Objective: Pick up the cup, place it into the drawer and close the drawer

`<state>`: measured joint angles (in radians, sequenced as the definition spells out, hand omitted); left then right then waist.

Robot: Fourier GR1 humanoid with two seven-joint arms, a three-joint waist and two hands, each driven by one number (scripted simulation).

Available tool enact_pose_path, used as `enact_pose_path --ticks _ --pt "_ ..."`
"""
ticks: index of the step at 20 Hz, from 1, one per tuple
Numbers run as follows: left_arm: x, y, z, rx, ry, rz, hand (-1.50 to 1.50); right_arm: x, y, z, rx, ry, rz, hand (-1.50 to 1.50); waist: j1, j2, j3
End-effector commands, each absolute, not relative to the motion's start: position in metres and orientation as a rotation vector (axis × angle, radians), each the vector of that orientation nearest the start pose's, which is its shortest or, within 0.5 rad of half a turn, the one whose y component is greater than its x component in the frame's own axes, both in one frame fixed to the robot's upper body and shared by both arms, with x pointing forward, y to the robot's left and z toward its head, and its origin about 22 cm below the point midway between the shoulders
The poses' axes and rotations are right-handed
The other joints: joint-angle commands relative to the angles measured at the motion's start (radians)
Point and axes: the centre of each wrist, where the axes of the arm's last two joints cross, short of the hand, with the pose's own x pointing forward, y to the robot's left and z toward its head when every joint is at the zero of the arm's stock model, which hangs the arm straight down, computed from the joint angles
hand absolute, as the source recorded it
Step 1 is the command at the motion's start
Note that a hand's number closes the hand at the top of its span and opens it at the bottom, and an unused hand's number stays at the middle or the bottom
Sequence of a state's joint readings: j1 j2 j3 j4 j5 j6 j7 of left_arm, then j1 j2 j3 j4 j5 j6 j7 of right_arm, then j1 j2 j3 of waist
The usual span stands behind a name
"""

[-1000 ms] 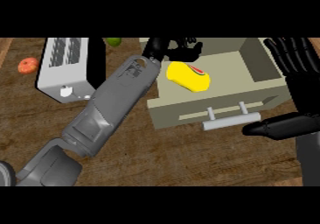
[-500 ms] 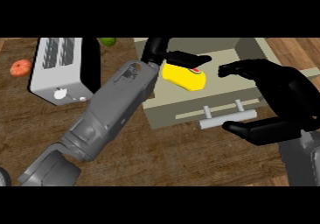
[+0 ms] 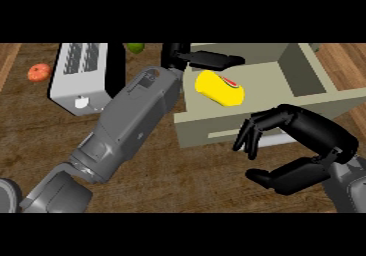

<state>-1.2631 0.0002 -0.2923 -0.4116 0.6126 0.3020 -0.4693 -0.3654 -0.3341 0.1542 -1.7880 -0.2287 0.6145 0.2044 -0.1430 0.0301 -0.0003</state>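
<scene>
The yellow cup [image 3: 219, 88] lies on its side inside the open beige drawer [image 3: 311, 75], near its left wall. My left arm reaches in from the lower left. My left hand [image 3: 204, 59] hangs just behind and above the cup, fingers stretched out to the right and not curled round it. My right hand [image 3: 300, 135] is in front of the drawer's front panel, fingers bent downward with their tips at the pale handle [image 3: 215, 135], thumb spread apart below. Nothing sits in its grasp.
A white toaster [image 3: 86, 75] stands on the wooden counter left of the drawer. A red fruit [image 3: 40, 72] lies further left, and a green object [image 3: 136, 47] shows behind the toaster. My left forearm crosses the counter between toaster and drawer.
My right hand has come down from above the drawer to its front panel. My left hand's fingers have lifted off the cup, which stays lying in the drawer.
</scene>
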Motion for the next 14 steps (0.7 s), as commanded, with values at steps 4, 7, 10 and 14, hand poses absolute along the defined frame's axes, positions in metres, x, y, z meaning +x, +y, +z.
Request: enact_pose_path --ticks 4,7,10,14 --pt "0.435 0.043 0.114 -0.254 -1.907 -0.006 -1.50 0.277 -0.216 0.143 0.074 -1.618 1.261 -1.50 0.065 -0.013 0.002" --pt "0.437 0.042 0.120 -0.274 -1.917 0.028 -1.50 0.287 -0.210 0.105 -0.009 -1.550 1.222 -1.50 0.107 -0.014 0.002" --pt "0.435 0.050 0.106 -0.292 -1.914 0.030 -1.50 0.288 -0.214 0.060 -0.057 -1.465 1.242 -1.50 0.149 -0.018 0.002" --pt "0.434 0.061 0.099 -0.343 -1.907 0.070 -1.50 0.313 -0.202 0.029 -0.070 -1.364 1.327 -1.50 0.182 -0.022 0.002"
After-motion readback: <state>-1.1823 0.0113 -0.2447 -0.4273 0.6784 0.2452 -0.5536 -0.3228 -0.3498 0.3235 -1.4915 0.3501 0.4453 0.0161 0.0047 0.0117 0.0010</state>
